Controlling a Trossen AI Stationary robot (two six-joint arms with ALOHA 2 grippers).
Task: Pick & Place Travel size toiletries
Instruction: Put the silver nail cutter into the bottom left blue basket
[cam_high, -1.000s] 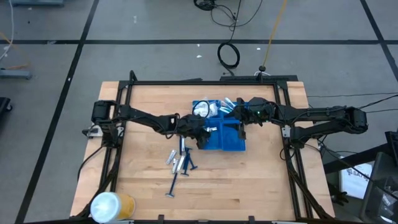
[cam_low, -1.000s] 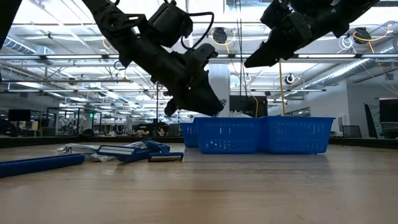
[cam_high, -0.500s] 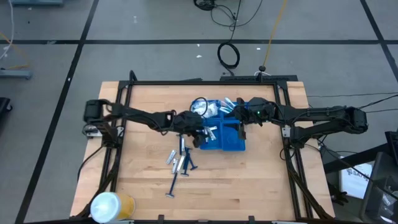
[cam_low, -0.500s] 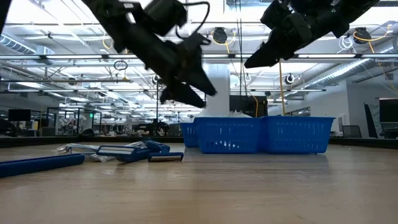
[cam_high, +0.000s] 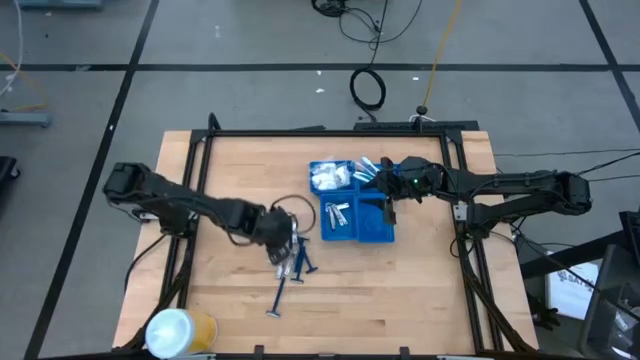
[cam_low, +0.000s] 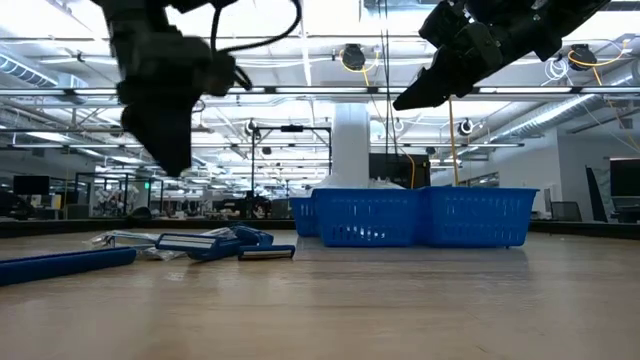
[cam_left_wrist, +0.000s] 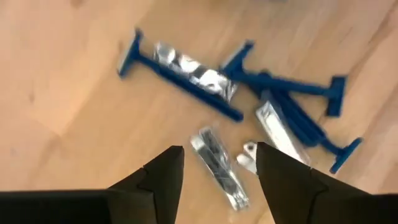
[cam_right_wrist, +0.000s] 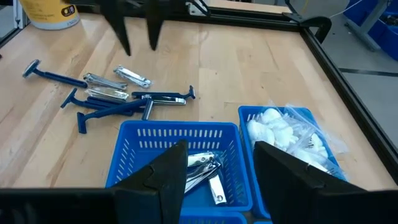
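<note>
Hovering over the loose pile on the tabletop (cam_high: 400, 290) is the left tool (cam_high: 283, 232), fingers spread apart and holding nothing. Its wrist view looks straight down on the stuff: blue razors (cam_left_wrist: 292, 109) crossed over each other, a shiny foil packet (cam_left_wrist: 196, 70) lying on one razor's handle, and silver clippers (cam_left_wrist: 219, 167) right between the fingertips, but apart from them. In the low view the tool hangs well above the wood, off to the left of the tray.

One more razor (cam_high: 280, 297) sits a bit nearer the front edge, just beside the pile.

Next over is the blue tray (cam_high: 372, 234). One compartment has a few silver clippers (cam_high: 338, 214) in it, another holds a crinkly white packet (cam_high: 327, 177), and some small tubes (cam_high: 372, 166) show at the back.

The right tool (cam_high: 388, 207) hangs above the tray's right side, fingers apart too, nothing in them. Its wrist view shows the clippers (cam_right_wrist: 202, 167) and the packet (cam_right_wrist: 283, 132) below it.

Yellow-and-white tub (cam_high: 178, 331) sits at the front left corner, well away from everything
</note>
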